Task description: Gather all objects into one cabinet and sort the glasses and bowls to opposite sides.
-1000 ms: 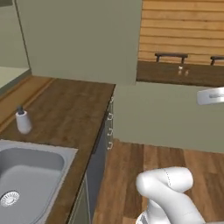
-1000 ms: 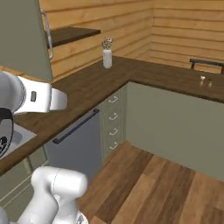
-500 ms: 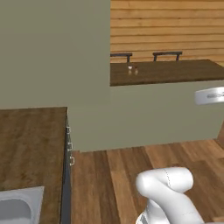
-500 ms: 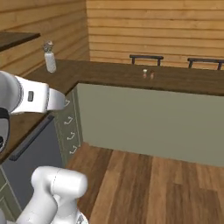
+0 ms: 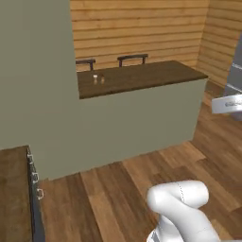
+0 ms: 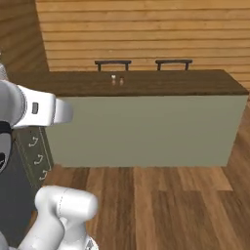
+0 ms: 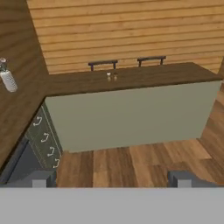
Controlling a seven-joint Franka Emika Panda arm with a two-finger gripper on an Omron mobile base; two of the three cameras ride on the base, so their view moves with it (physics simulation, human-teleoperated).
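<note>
1. none of the task's things — glasses, bowls, or the wide olive cabinet — can be made out from here, so by my judgement the gathering and sorting is all left to do.
2. the pincer (image 7: 112,179) hangs released, fingers (image 7: 41,178) wide apart with nothing between them, facing the peninsula tabletop (image 6: 146,83).
3. two tiny shakers (image 6: 117,79) stand mid-tabletop, two dark stools (image 6: 113,63) behind — too small to say more.
4. a vase (image 7: 8,80) stands on the left tabletop; no brand, label or writing is readable anywhere.
</note>
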